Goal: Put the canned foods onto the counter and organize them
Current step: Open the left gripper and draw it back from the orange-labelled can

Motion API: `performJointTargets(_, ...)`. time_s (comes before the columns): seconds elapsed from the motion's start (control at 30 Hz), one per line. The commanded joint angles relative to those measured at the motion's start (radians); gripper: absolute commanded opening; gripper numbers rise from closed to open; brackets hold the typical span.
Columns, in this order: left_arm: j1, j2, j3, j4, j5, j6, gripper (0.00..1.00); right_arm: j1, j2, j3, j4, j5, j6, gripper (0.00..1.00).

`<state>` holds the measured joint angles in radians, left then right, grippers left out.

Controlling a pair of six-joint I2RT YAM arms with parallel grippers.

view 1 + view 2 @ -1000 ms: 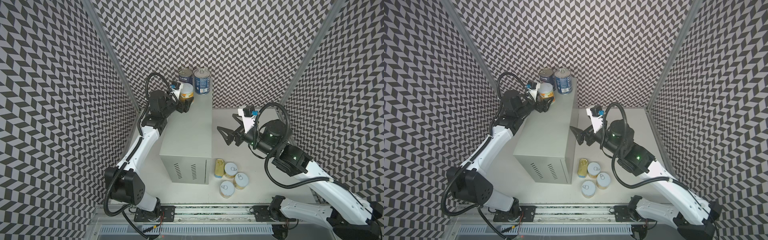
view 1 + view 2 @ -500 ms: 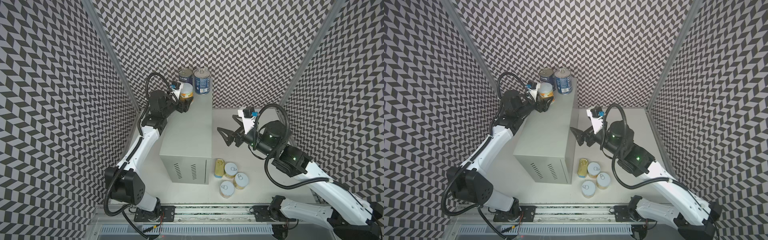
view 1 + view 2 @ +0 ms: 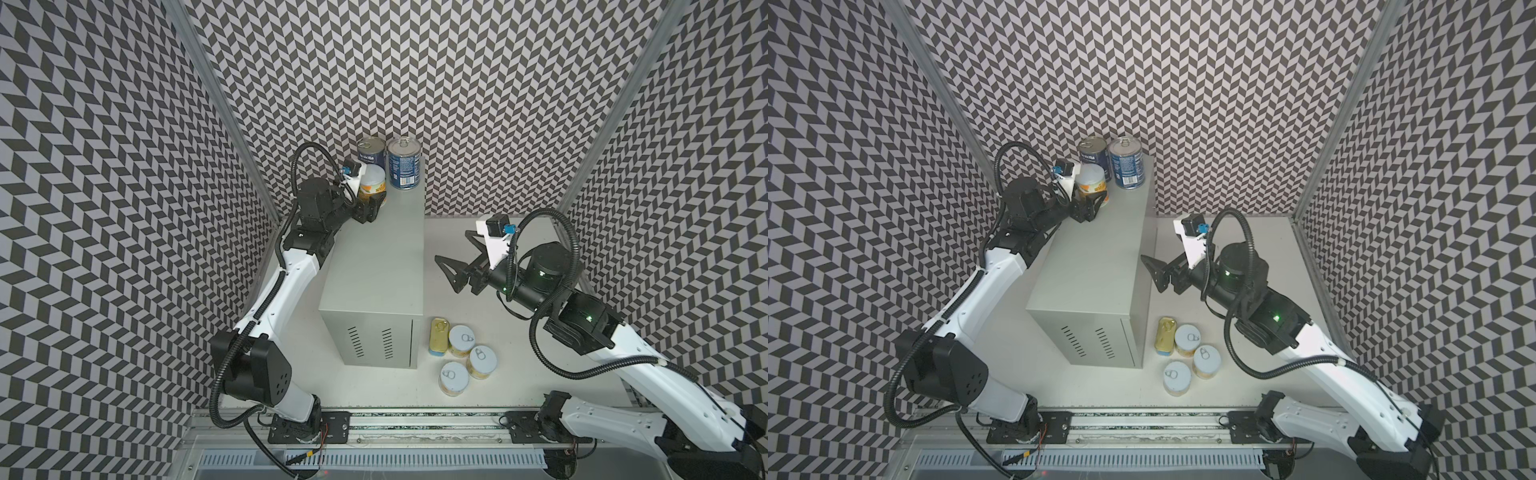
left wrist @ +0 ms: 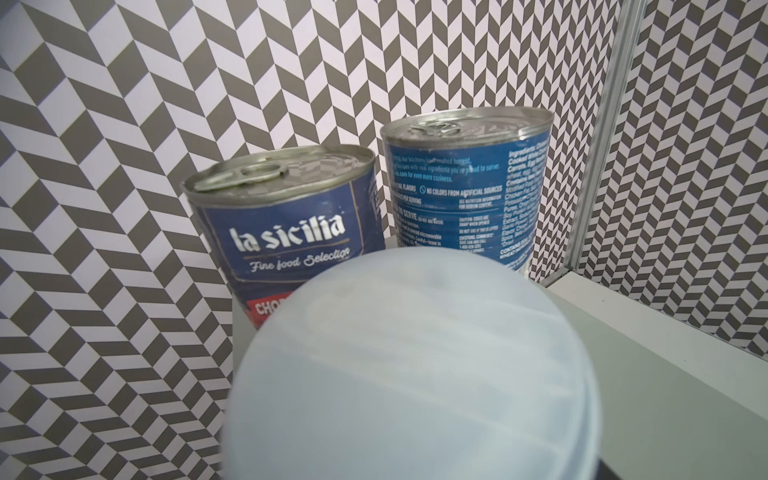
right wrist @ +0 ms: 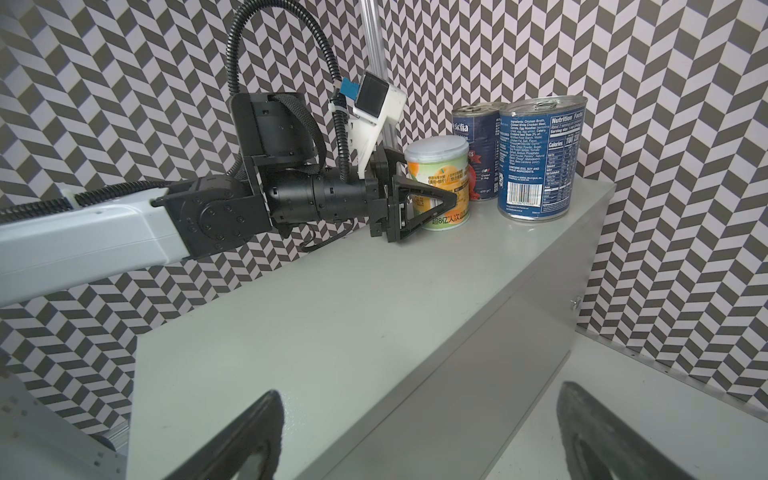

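Note:
Two tall blue-labelled cans (image 3: 371, 154) (image 3: 404, 164) stand at the far end of the counter (image 3: 374, 266). Just in front of them a short yellow-orange fruit can (image 3: 372, 183) with a white lid (image 4: 415, 374) stands upright on the counter top. My left gripper (image 3: 374, 203) is around its lower half, one finger (image 5: 432, 203) across its near side. On the white table to the right of the counter lie a gold-topped SPAM tin (image 3: 439, 334) and three fruit cans (image 3: 461, 338) (image 3: 482, 359) (image 3: 454, 374). My right gripper (image 3: 451, 246) hangs open and empty beside the counter's right edge.
Chevron-patterned walls close in on three sides, close behind the blue cans (image 4: 291, 232). The counter's vented front (image 3: 1088, 343) faces the rail at the table's near edge. The left arm (image 3: 286, 286) runs along the counter's left side.

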<state>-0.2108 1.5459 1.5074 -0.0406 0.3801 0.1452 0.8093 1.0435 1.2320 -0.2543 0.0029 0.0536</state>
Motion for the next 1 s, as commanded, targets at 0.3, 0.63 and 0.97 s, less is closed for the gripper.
performJointTargets(0.3, 0.001, -0.031, 0.015, -0.002, 0.008, 0.004, 1.0, 0.004, -0.025, 0.001, 0.047, -0.014, -0.001, 0.99)
performJointTargets(0.63, -0.033, -0.192, -0.091, -0.063, -0.108, -0.065, 1.0, 0.004, -0.002, 0.014, 0.063, 0.006, 0.015, 0.99)
performJointTargets(0.97, -0.036, -0.29, -0.236, -0.065, -0.178, -0.167, 1.0, 0.004, 0.036, 0.059, 0.046, 0.012, 0.029, 0.99)
